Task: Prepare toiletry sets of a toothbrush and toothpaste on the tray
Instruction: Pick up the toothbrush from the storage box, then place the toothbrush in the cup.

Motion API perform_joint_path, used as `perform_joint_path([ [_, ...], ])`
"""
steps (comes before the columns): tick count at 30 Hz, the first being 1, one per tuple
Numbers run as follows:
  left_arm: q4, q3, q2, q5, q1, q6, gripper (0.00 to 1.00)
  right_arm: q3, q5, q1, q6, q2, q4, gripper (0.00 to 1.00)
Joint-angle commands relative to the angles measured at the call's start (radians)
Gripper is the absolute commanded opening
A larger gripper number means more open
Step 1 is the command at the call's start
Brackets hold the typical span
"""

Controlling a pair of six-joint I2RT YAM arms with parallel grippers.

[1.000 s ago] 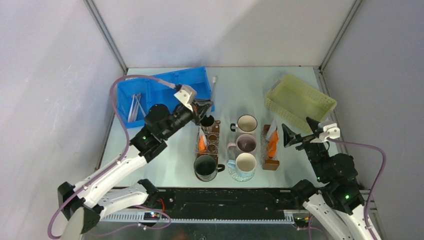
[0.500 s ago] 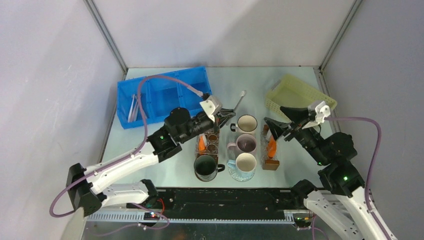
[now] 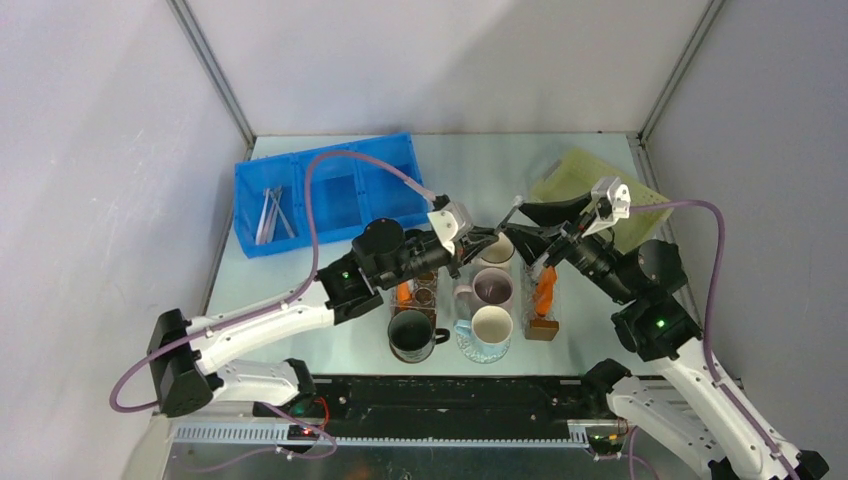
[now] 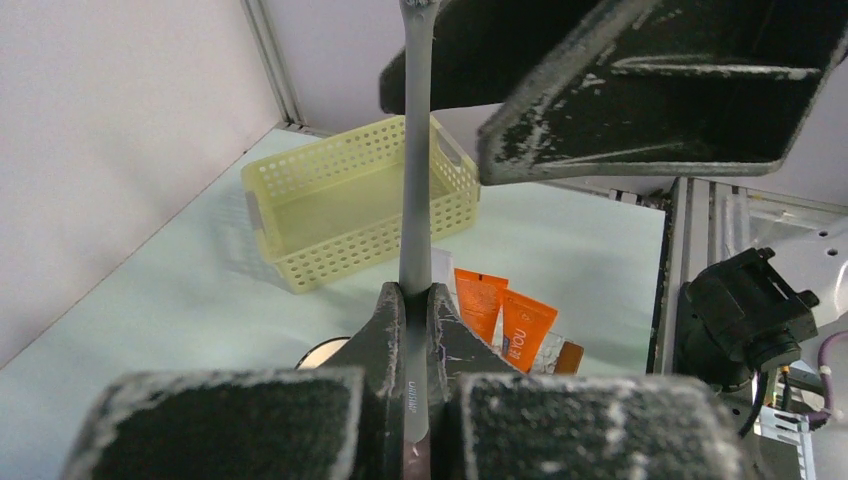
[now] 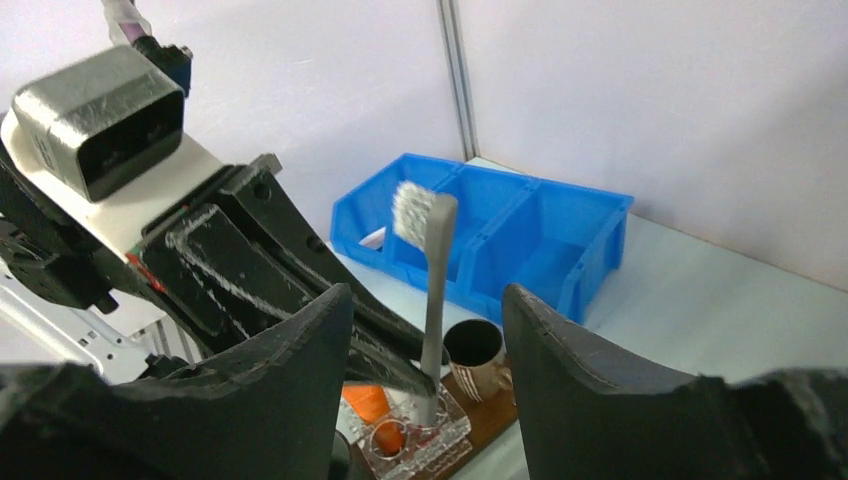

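A robotics lab cell: blank pale panels [image 3: 450, 60] on aluminium posts [image 3: 212, 75] box in the tabletop [image 3: 470, 170].

The pale table [image 3: 470, 165] bears a blue bin [image 3: 335, 195], yellow basket [image 3: 572, 175], mugs [image 3: 492, 325] and boxes [image 3: 541, 327].

Left end effector [image 4: 415, 305] clamped; right end effector [image 5: 427, 300] spread.
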Motion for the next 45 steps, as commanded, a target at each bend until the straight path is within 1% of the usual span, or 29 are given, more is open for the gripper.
perform_joint_path([
  [1,0.038,0.050,0.006,0.001,-0.021,0.045,0.00,0.029,0.005,0.019,0.025,0.028,0.093,0.57],
  [5,0.027,0.052,0.007,-0.008,-0.036,0.064,0.00,0.029,0.026,0.032,0.017,0.049,0.099,0.46],
  [7,0.023,0.050,0.008,-0.013,-0.039,0.070,0.00,0.030,0.038,0.037,0.009,0.057,0.096,0.36],
  [8,0.023,0.048,0.007,-0.018,-0.040,0.074,0.00,0.029,0.043,0.039,0.006,0.059,0.092,0.25],
  [9,0.022,0.046,0.006,-0.021,-0.041,0.075,0.00,0.030,0.052,0.040,0.003,0.061,0.088,0.20],
  [11,0.020,0.039,0.004,-0.033,-0.041,0.080,0.00,0.030,0.060,0.042,-0.005,0.065,0.086,0.02],
  [13,0.017,0.035,0.001,-0.053,-0.041,0.085,0.01,0.030,0.069,0.041,-0.015,0.069,0.086,0.00],
  [14,0.016,0.030,-0.001,-0.071,-0.041,0.087,0.08,0.030,0.074,0.042,-0.019,0.073,0.088,0.00],
  [15,0.017,0.026,-0.004,-0.083,-0.042,0.089,0.20,0.030,0.077,0.042,-0.028,0.075,0.091,0.00],
  [16,0.018,0.018,-0.005,-0.104,-0.042,0.091,0.27,0.030,0.082,0.041,-0.039,0.079,0.092,0.00],
  [17,0.020,0.015,-0.011,-0.129,-0.040,0.091,0.42,0.030,0.086,0.041,-0.044,0.084,0.097,0.00],
  [18,0.019,0.007,-0.014,-0.171,-0.041,0.092,0.51,0.030,0.098,0.041,-0.057,0.091,0.099,0.00],
  [19,0.014,0.003,-0.020,-0.191,-0.040,0.093,0.66,0.029,0.106,0.041,-0.067,0.101,0.102,0.00],
  [20,0.011,-0.004,-0.031,-0.226,-0.038,0.093,0.74,0.030,0.125,0.040,-0.081,0.109,0.103,0.00],
  [21,0.001,-0.007,-0.036,-0.241,-0.034,0.092,0.86,0.030,0.138,0.040,-0.088,0.123,0.108,0.00],
  [23,-0.020,-0.016,-0.056,-0.272,-0.019,0.076,0.96,0.030,0.176,0.038,-0.109,0.147,0.115,0.00],
  [25,-0.046,-0.025,-0.080,-0.294,0.004,0.034,0.99,0.025,0.218,0.037,-0.133,0.178,0.133,0.00],
  [31,-0.159,-0.056,-0.173,-0.329,0.115,-0.086,1.00,0.001,0.324,0.005,-0.163,0.284,0.197,0.00],
  [37,-0.283,-0.114,-0.315,-0.399,0.226,-0.155,1.00,-0.005,0.359,-0.033,-0.130,0.420,0.239,0.00],
  [42,-0.449,-0.142,-0.400,-0.466,0.347,-0.222,1.00,-0.005,0.383,-0.050,-0.104,0.559,0.265,0.00],
  [45,-0.514,-0.158,-0.449,-0.475,0.413,-0.251,1.00,-0.004,0.403,-0.054,-0.079,0.618,0.259,0.00],
])
